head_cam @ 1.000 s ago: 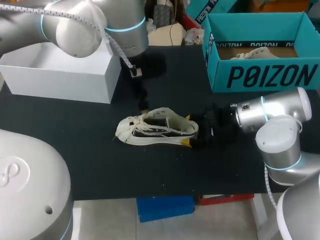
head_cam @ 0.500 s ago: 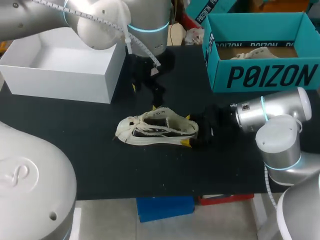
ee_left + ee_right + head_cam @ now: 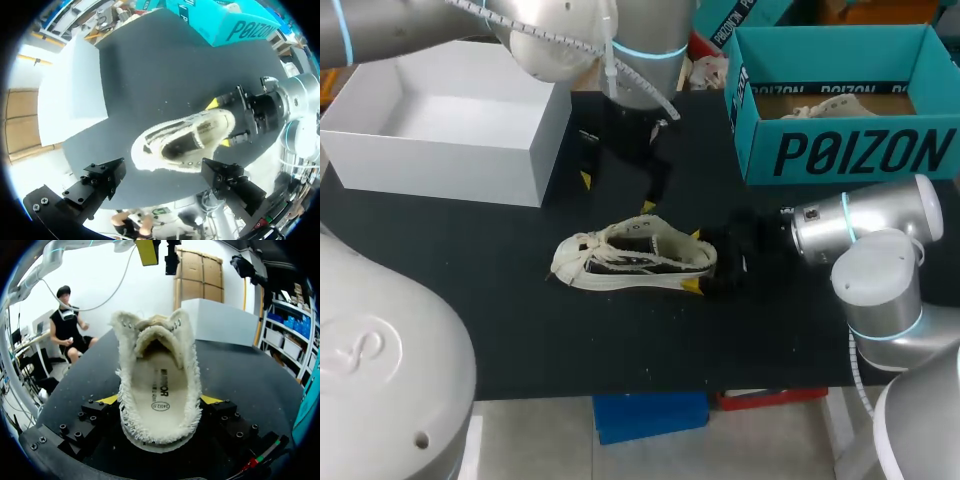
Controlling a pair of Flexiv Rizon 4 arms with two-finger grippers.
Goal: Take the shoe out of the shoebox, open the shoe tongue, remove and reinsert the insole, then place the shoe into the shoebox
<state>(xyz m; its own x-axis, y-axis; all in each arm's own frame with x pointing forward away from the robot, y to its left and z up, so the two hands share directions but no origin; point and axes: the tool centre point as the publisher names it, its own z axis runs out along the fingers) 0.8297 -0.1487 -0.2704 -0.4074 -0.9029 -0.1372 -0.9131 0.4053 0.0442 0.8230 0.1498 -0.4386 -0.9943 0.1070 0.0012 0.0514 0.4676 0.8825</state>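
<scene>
Head view: cream canvas low-top shoe with frayed edges (image 3: 635,258) sits on its sole at centre frame on the black surface (image 3: 500,330), toe to the left and heel to the right. It is out of the teal cardboard shoebox (image 3: 840,150) at upper right. From the right edge the right pincer (image 3: 696,262) reaches the heel, one yellow tip on each side, pinching it. Judged purpose: to anchor the shoe so that the other arm can work in its opening. Just above centre frame hangs the left pincer (image 3: 616,193), fingers spread wide, above the shoe and apart from it. A white open-topped box (image 3: 440,150) stands at upper left, not involved.

Left wrist view: the shoe lies ahead of the spread left pincer with its opening turned up toward the camera. The right pincer is clamped at the heel end. The approach to the opening looks unobstructed.

Right wrist view: the heel sits between the right fingers, both tips against its sides. A pale insole (image 3: 160,395) lies flat inside. The tongue (image 3: 156,337) stands at the far end. Cannot tell whether the insole has yet been out; judged step: the left arm going for the tongue or insole.
</scene>
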